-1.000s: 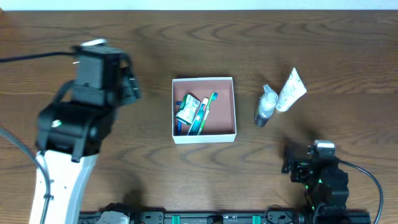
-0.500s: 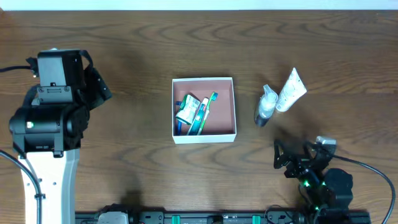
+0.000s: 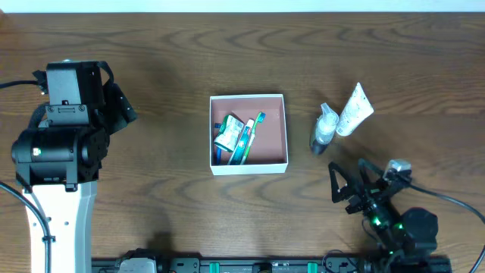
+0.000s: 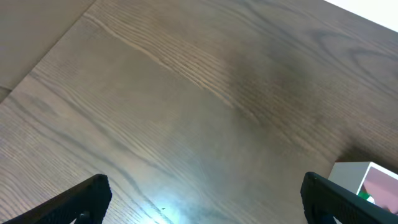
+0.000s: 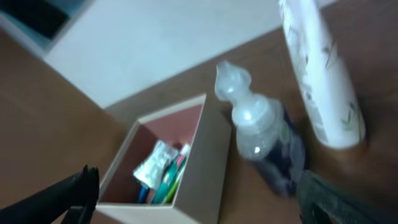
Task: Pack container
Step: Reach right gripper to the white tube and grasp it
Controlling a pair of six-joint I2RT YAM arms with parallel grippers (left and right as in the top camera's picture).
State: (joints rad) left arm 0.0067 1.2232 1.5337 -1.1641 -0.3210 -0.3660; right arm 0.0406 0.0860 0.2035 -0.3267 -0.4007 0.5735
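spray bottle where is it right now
In the overhead view the spray bottle lies on the right side, between the container and the white tube, just beyond the right gripper.

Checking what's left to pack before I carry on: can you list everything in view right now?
square shallow white-walled container: one, pink-brown inside, centre of table
crumpled green-and-white packet: one, inside the container, left part
toothbrushes: bundled, count unclear, green and blue, inside the container beside the packet
clear plastic spray bottle: one, lying on the table right of the container
white squeeze tube: one, lying just right of the bottle
brown wooden table: one, under everything
left gripper: open, empty, over bare table left of the container
right gripper: open, empty, near side of the bottle
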